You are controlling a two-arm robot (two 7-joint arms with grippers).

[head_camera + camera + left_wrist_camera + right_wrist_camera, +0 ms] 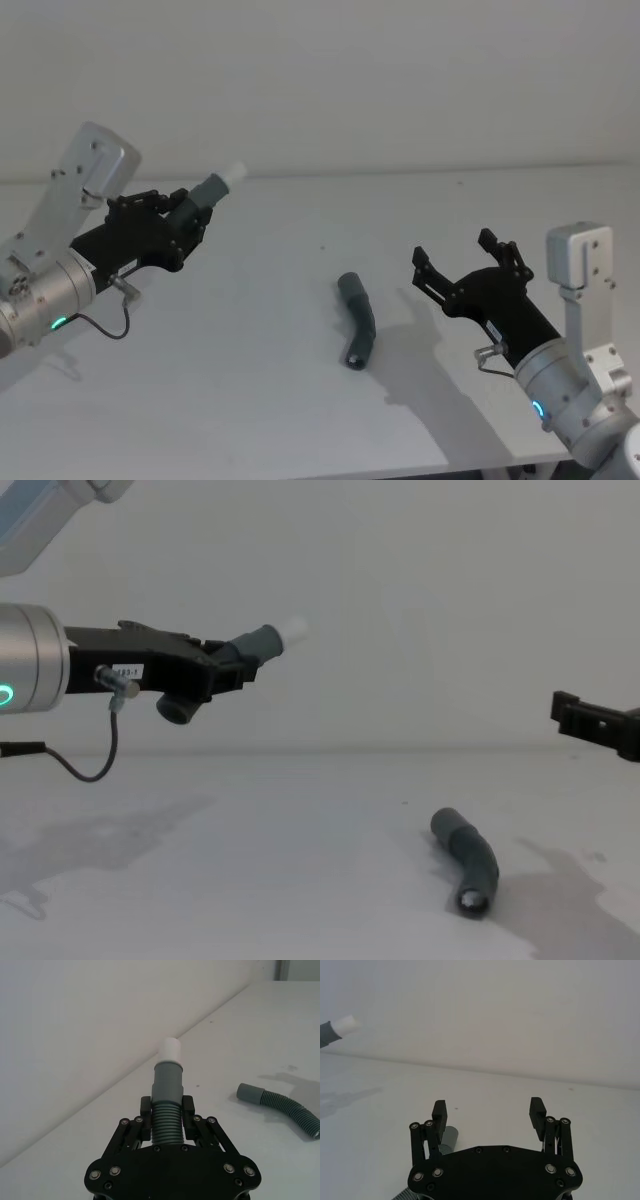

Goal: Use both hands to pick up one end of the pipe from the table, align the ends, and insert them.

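Pipe parts number two, and we see them well apart. We find the held piece [208,192] raised above the counter [250,390] on the robot's left, pinched at its ribbed middle by the left claw [190,215]. In the left wrist view the left claw [167,1110] has its jaws pressed onto the ribs from both sides, and the smooth grey cuff [168,1080] stands out beyond the fingertips with the white tip [172,1051] sticking out of it. From the chest we see the held piece [255,642] tilted up and away from the robot, its white tip [293,628] highest and its other open end [175,708] hanging below the left claw [225,670]. The loose piece [358,318] lies flat on the counter near the middle of the head view, between the two arms and nearer the right one. It is bent, with one cuff pointing away from the robot and the other open end pointing toward it, which shows in the chest view [470,858]. The right claw [455,250] hovers above the counter just to the right of the loose piece, not touching it. Its jaws are spread wide with nothing between them. In the right wrist view the right claw [488,1107] shows this gap plainly, and a cuff of the loose piece [449,1139] peeks out beside one finger [439,1110].
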